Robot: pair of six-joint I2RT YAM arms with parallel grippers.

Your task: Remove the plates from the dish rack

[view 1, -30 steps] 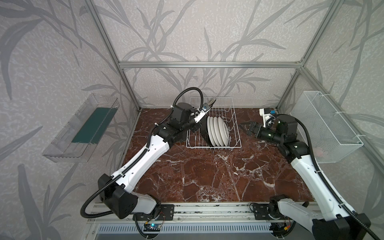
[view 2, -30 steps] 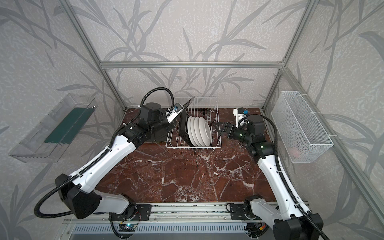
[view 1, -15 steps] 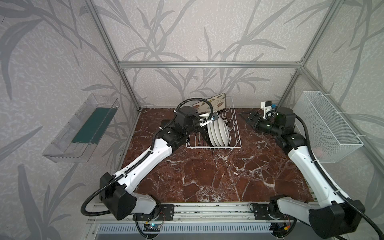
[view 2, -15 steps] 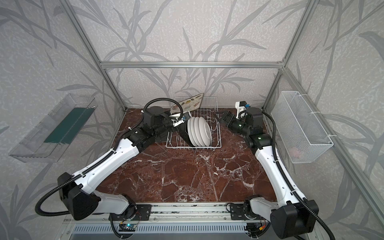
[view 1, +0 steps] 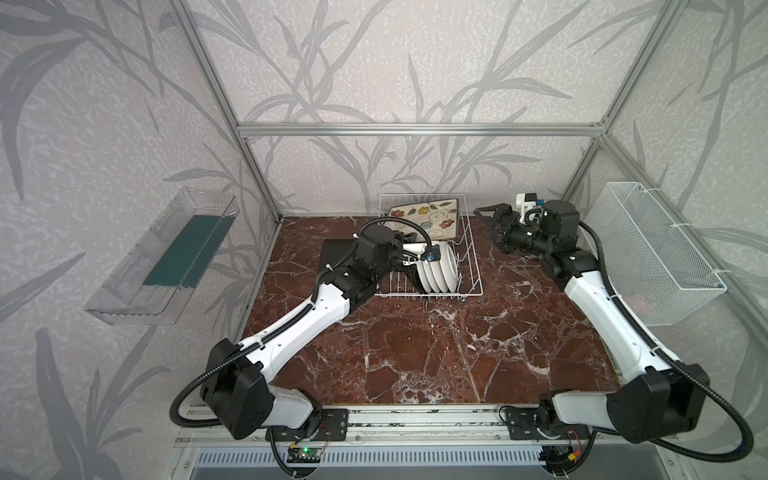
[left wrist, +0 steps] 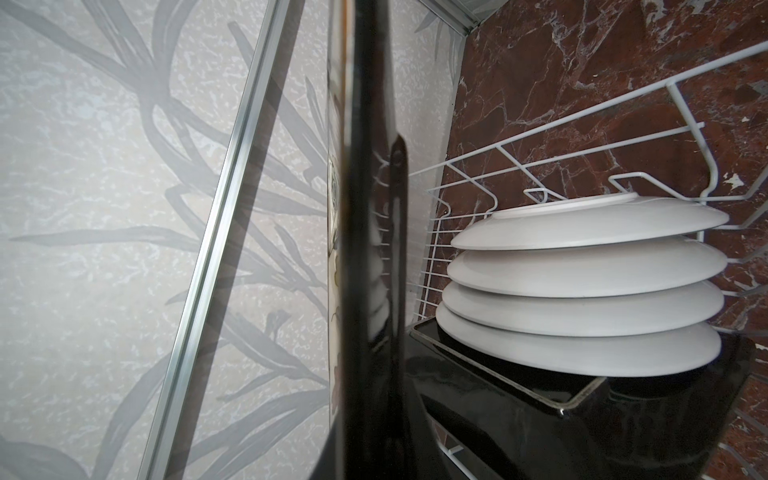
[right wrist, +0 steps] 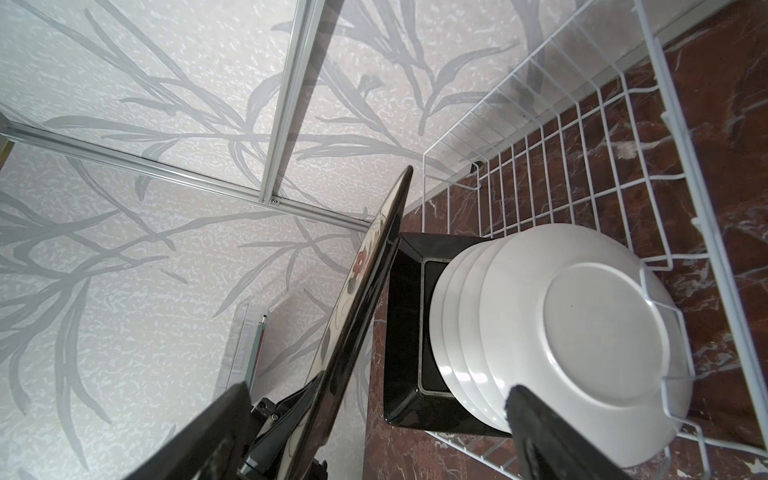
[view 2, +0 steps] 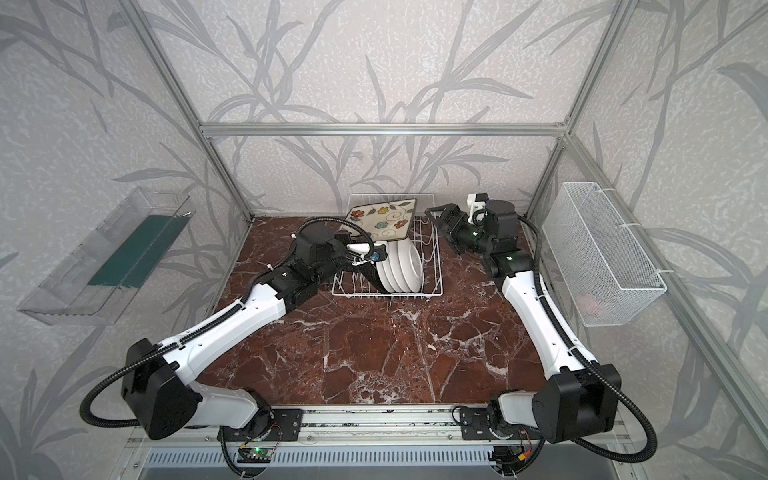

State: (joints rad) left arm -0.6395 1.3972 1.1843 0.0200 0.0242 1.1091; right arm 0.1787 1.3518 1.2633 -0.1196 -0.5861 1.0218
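My left gripper is shut on the near edge of a square flowered plate, held tilted face-up above the back of the white wire dish rack. The left wrist view shows that plate edge-on as a black band. Several round white plates stand on edge in the rack, with another black-backed square plate upright behind them. My right gripper hangs open just right of the held plate's far corner, touching nothing. In the right wrist view the held plate runs between the right gripper's spread fingers.
A dark flat square slab lies on the marble left of the rack, partly under my left arm. A clear tray hangs on the left wall and a white mesh basket on the right wall. Frame posts stand at the back corners.
My left gripper has tipped the square plate face-up towards the back. The right arm has swung back and up beside the rack.
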